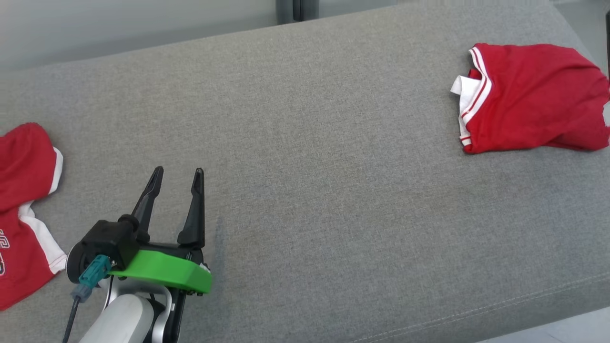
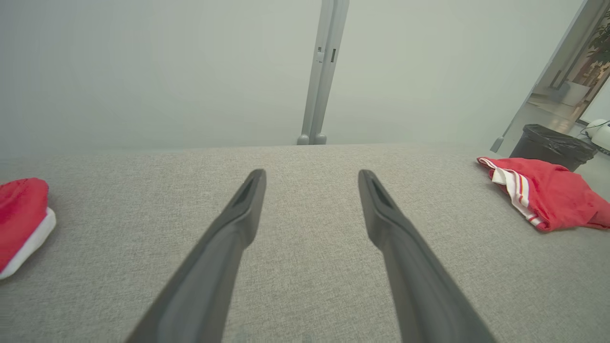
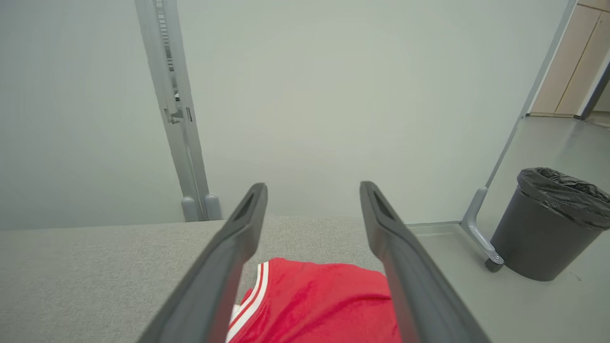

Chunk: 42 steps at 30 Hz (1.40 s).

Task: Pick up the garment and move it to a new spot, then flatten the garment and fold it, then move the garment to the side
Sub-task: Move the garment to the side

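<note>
Resting on woven grey cushion [image 1: 333, 166]: red garment [image 1: 538, 100], white-striped trim; left claw [image 1: 178, 170], right claw [image 3: 312, 186] agape, empty.

The right gripper [image 3: 313, 188] hangs with its fingers spread wide and nothing between them. Below it a red garment [image 3: 324, 300] with white-striped trim lies on the grey couch [image 3: 95, 276]. A grey post [image 3: 176, 119] stands behind the couch, and a bin [image 3: 548, 233] sits on the floor to the right.

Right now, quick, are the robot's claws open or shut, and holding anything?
Left claw: open, holding nothing.
Right claw: open, holding nothing; the red garment shows between its fingers, not gripped.
</note>
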Available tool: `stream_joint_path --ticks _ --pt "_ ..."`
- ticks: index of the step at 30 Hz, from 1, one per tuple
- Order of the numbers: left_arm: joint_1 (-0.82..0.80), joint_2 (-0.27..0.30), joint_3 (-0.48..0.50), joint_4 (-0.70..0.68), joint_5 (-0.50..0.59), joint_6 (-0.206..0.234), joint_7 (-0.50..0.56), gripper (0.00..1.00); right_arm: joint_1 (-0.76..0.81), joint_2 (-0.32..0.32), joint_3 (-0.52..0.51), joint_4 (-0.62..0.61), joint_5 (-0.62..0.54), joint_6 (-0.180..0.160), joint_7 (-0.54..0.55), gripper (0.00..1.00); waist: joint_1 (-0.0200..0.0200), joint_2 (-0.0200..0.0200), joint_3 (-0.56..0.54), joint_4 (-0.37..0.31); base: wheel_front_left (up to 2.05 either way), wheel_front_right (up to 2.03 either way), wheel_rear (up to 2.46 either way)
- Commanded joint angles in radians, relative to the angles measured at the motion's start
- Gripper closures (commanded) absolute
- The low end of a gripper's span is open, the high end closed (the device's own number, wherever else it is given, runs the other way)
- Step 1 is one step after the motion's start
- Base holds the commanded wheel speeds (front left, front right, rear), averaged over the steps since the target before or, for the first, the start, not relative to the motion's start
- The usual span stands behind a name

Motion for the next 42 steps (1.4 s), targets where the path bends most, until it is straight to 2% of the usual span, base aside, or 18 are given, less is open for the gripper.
stream_joint_path --ticks 1,6,12,21,29,38,42 --pt "0.013 0.001 0.004 0.0 -0.006 0.003 -0.005 0.0 0.022 -0.009 -0.001 -0.013 -0.009 -0.001 -0.006 0.0 0.0 -0.0001 -0.051 0.028 0.0 0.0 0.0" --pt "0.045 -0.008 0.016 0.0 -0.009 0.005 -0.009 0.0 0.139 -0.022 -0.04 -0.146 -0.016 0.0 -0.006 0.0 0.0 -0.0001 -0.102 0.066 0.0 0.0 0.0" --pt "0.096 -0.003 0.044 0.004 -0.015 0.011 -0.009 0.0 0.348 0.004 -0.131 -0.307 -0.057 0.0 -0.005 0.0 0.0 -0.0001 -0.163 0.102 0.0 0.0 0.0" --pt "0.165 -0.006 0.076 -0.01 -0.015 0.021 -0.008 0.0 0.648 0.157 -0.282 -0.501 -0.185 -0.001 0.01 0.0 0.0 -0.0001 -0.22 0.154 0.0 0.0 0.0" --pt "0.206 -0.033 0.109 -0.037 0.022 0.025 -0.008 0.0 0.806 0.272 -0.309 -0.643 -0.294 -0.001 0.021 0.0 0.0 -0.0001 -0.234 0.171 0.0 0.0 0.0" --pt "0.266 -0.082 0.17 -0.051 0.082 0.002 -0.008 0.0 0.901 0.4 -0.355 -0.68 -0.382 0.0 0.012 0.0 0.0 -0.0001 -0.244 0.177 0.0 0.0 0.0" --pt "0.274 -0.101 0.194 -0.057 0.113 -0.011 -0.008 0.0 0.909 0.416 -0.352 -0.687 -0.395 -0.001 0.008 0.0 0.0 -0.0001 -0.242 0.181 0.0 0.0 0.0"
